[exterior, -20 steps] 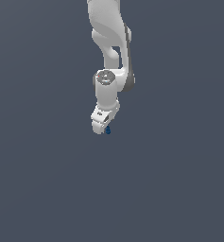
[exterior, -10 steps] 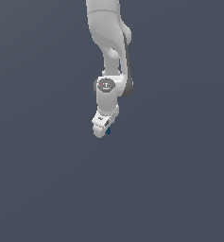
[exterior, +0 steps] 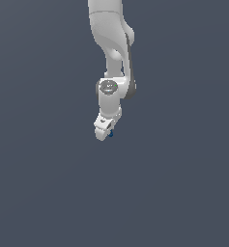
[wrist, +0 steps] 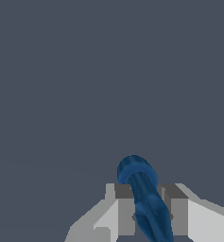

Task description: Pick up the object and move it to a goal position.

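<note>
The object (wrist: 144, 194) is a dark blue, elongated piece with a rounded end. In the wrist view it sits between my two grey fingers, which press on it from both sides. In the exterior view only a tiny blue bit of the object (exterior: 111, 134) shows beside the tip of my white gripper (exterior: 105, 132). The gripper is shut on the object and hangs from the white arm (exterior: 113, 58) over the plain grey ground. I cannot tell how high above the ground it is.
Only uniform dark grey ground (exterior: 48, 183) surrounds the arm. No goal marker or other object shows in either view.
The arm has shifted a little lower in the exterior view over the last second, and the wrist has turned slightly. The blue object has stayed at the fingers.
</note>
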Action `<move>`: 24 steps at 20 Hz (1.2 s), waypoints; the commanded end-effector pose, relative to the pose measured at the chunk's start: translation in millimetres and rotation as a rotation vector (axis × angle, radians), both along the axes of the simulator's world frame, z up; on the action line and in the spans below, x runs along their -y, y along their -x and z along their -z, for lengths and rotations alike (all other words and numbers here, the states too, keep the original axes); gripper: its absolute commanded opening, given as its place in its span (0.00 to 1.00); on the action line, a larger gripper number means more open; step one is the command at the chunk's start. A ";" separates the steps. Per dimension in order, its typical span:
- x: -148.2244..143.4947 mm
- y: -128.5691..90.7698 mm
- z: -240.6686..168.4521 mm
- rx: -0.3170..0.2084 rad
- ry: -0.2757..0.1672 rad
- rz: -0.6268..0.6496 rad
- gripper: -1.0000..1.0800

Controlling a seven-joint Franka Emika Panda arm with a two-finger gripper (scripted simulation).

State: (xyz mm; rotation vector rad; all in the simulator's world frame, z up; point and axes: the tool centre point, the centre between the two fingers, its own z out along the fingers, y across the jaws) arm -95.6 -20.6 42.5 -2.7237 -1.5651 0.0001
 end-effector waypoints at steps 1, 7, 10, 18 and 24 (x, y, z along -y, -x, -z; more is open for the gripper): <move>0.0 0.0 0.1 0.000 0.000 0.000 0.00; -3.1 1.9 -7.7 0.000 0.001 0.000 0.00; -6.7 4.4 -17.5 0.000 0.001 0.000 0.00; -24.3 15.4 -63.1 0.000 0.002 -0.001 0.00; -42.4 25.7 -110.0 0.000 0.002 -0.001 0.00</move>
